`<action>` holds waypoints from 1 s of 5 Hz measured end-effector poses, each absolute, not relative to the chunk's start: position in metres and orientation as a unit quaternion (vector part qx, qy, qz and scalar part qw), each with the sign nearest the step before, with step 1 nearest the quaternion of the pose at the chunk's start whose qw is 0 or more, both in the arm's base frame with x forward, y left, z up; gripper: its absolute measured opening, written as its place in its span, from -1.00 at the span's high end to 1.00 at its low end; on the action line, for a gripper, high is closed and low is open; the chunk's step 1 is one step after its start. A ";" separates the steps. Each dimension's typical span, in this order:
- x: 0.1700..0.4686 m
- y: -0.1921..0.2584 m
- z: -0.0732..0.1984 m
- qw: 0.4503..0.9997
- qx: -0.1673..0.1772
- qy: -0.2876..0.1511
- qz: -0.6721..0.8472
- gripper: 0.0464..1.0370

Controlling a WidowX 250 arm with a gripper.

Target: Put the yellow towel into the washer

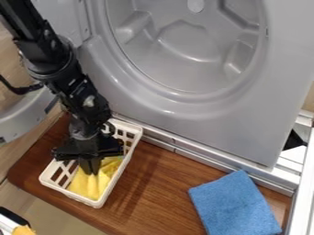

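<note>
The black gripper (91, 168) points down into the white basket (116, 187) at the lower left. Its fingers are close together on the yellow towel (92, 186), at the towel's upper part, with their tips down in the cloth. Crumpled, the towel lies inside the basket, and some of it is hidden beneath the gripper. Behind and to the right stands the grey washer (245, 114), its round drum opening facing the camera.
A folded blue cloth (233, 204) lies at the lower right on the brown wooden board (162, 183). The washer's round door (27, 117) hangs at the left, behind the arm. A metal rail (202, 158) runs along the washer's foot.
</note>
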State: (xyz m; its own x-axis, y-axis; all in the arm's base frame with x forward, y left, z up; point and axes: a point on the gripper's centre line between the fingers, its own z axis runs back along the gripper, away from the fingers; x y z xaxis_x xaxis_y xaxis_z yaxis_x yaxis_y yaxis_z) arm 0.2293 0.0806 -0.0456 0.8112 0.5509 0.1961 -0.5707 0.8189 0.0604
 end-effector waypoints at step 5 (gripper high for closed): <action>0.213 0.061 0.069 0.942 -0.011 -0.197 0.270 0.99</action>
State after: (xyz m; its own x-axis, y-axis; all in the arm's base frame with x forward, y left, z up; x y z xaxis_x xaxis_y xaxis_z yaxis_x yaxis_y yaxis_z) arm 0.2126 0.0613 0.0690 0.7762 0.5136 0.3656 -0.5046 0.8538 -0.1281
